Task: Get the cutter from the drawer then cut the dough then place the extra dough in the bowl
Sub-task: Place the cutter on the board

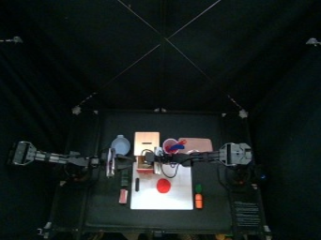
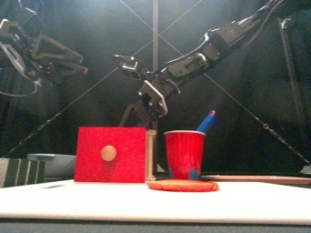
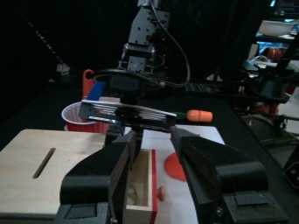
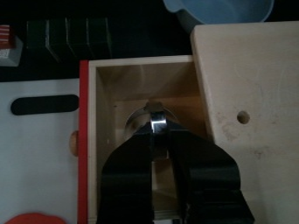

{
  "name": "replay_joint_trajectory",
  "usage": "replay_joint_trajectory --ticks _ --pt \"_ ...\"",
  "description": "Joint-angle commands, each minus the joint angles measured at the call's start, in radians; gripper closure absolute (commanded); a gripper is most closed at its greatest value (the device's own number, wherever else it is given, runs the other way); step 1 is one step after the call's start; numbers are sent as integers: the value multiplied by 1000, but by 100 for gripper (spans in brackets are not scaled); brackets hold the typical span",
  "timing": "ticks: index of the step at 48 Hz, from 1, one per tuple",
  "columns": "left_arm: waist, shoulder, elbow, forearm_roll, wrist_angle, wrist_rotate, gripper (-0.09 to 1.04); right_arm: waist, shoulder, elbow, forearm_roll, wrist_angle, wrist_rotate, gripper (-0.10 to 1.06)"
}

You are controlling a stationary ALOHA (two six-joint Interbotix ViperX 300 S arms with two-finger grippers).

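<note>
We see the right gripper (image 2: 153,98) clamped on the cutter (image 4: 155,118) above the open drawer (image 4: 86,105), mid-frame in the front view — the dough (image 2: 183,185) lies flat on the white board (image 2: 249,197), lower and to the right, nearer this arm than the left gripper (image 3: 149,140), whose jaws gape.

Illumination: overhead, confined to the counter (image 1: 88,211); the black surrounding curtains (image 1: 75,66) are dim. The flat white cutting board (image 1: 175,211) glares in the top view. The round metal cutter (image 4: 155,121) shows a glint.
</note>
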Motion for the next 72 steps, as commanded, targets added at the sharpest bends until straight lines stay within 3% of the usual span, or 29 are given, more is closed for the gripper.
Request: replay_joint_trajectory --ticks 1,14,26,29,39,52,56,65,72 --pt "14 0 -11 -11 -11 2 17 15 -141 -6 -2 11 2 58" --pt "46 0 -11 -34 -3 2 17 26 -393 213 6 72 6 58" --pt "86 2 -14 -35 0 2 17 106 -673 532 12 72 8 58" --pt "97 2 -14 -35 0 2 17 109 -712 604 20 60 8 58" --pt "137 2 -32 -35 0 2 17 89 -707 749 14 -80 5 58" --pt "155 17 -40 -35 2 2 17 58 -606 764 9 -130 3 57" --pt "161 26 -40 -35 0 0 16 58 -588 753 26 -129 6 52" --pt "179 52 -43 -48 0 0 16 58 -591 721 66 -130 6 28" --pt "179 60 -49 -54 0 0 16 58 -592 689 86 -129 6 22"
